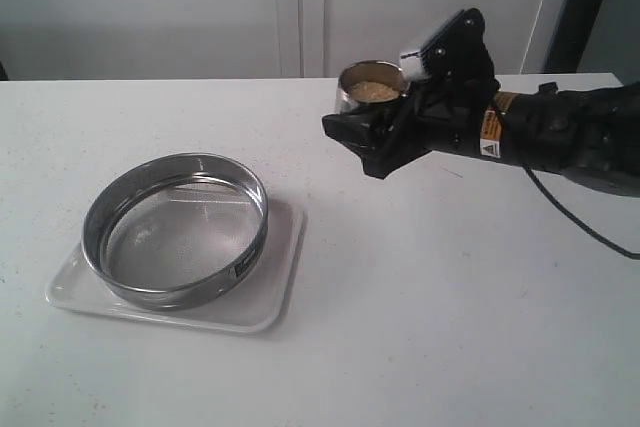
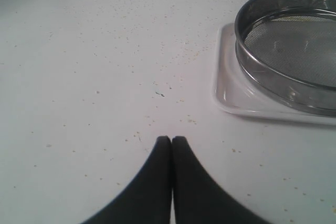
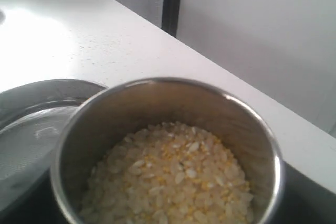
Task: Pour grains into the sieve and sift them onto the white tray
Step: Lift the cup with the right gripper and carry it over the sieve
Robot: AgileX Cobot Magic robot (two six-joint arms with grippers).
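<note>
One sieve, one tray, one cup: my right pincer [image 1: 365,115] grips the single steel cup [image 1: 350,97], jaws spread wide around its wall, well apart from the sieve [image 1: 160,297]. The grains [image 3: 173,177], golden-yellow mixed with paler beige, lie in the cup. The sieve sits on the white tray [image 1: 275,292], whose low rim shows just beside the sieve's wall. My left pincer [image 2: 171,140] is pressed fully closed on nothing, tips low over the bench [image 2: 79,77] near the sieve. Stray granules [image 2: 190,121] dot the bench between that pincer and the sieve.
</note>
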